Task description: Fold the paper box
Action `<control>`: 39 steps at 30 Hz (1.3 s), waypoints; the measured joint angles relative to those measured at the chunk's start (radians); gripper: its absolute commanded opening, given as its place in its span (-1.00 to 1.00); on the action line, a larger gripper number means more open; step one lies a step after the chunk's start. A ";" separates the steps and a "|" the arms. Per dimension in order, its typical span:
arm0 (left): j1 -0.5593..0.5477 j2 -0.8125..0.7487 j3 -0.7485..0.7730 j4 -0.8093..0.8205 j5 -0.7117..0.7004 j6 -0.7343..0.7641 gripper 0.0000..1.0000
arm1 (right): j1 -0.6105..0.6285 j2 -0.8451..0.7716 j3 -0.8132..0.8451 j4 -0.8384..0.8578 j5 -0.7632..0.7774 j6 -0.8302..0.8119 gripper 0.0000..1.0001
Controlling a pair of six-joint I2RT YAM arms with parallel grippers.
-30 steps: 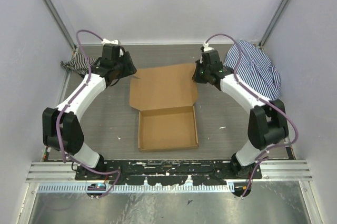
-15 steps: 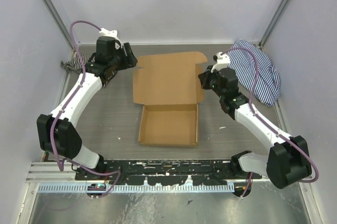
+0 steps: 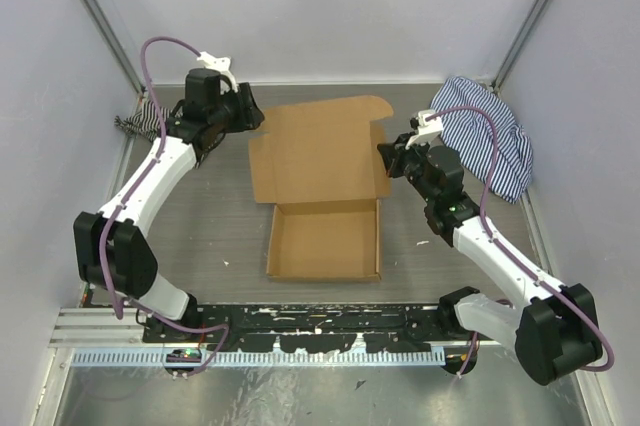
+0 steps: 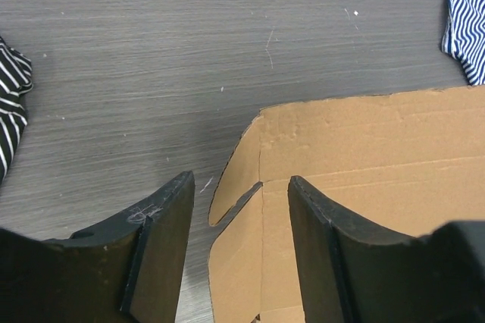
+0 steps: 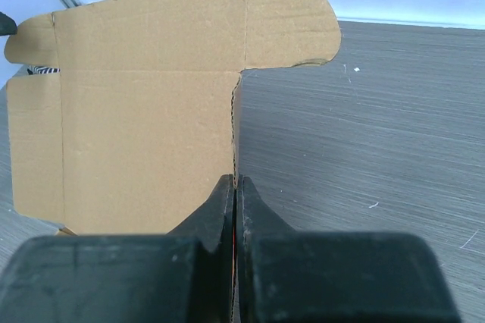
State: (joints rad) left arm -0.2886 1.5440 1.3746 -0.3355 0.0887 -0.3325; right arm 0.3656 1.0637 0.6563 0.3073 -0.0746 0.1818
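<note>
Swinging round, the right arm has tipped up the lid of the paper box [image 3: 322, 236], mid table [image 3: 200, 226]. Right jaws pinch its three-o'clock edge, left jaws hang spread over the ten-o'clock corner; closing looks underway.

My left gripper [image 4: 239, 186] stands open, and the corner tab of the paper box [image 4: 364, 156] pokes into the gap between the fingers, the only thing in there. Ahead of them it's bare table [image 4: 189, 35], free running. A striped cloth [image 4: 11, 95] sits well off to their left, the other striped cloth [image 4: 466, 12] far ahead on the right. My right gripper [image 5: 236, 186] is pinched on the box's edge: cardboard walls off everything left of those fingers, and there's open table to their right.
</note>
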 measured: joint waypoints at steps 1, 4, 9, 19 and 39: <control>0.000 0.003 0.000 -0.001 0.005 0.001 0.14 | 0.000 0.000 0.000 -0.001 -0.002 -0.001 -0.98; 0.000 0.006 0.000 -0.002 0.019 0.006 0.12 | 0.000 0.000 0.000 -0.001 -0.006 -0.003 -0.98; 0.000 0.009 -0.003 0.002 0.030 0.013 0.07 | 0.000 -0.006 0.001 -0.001 -0.017 -0.005 -0.98; 0.005 0.071 -0.003 0.006 0.013 0.024 -0.06 | 0.000 -0.009 0.006 -0.002 -0.032 -0.011 -0.98; 0.017 -0.058 -0.098 0.072 0.084 0.001 -0.99 | 0.004 0.063 0.255 -0.294 -0.032 0.019 -0.13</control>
State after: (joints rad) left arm -0.2718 1.4860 1.2766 -0.2634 0.1722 -0.3317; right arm 0.3695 1.1263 0.9115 0.0128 -0.1070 0.2005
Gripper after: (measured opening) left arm 0.015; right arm 0.361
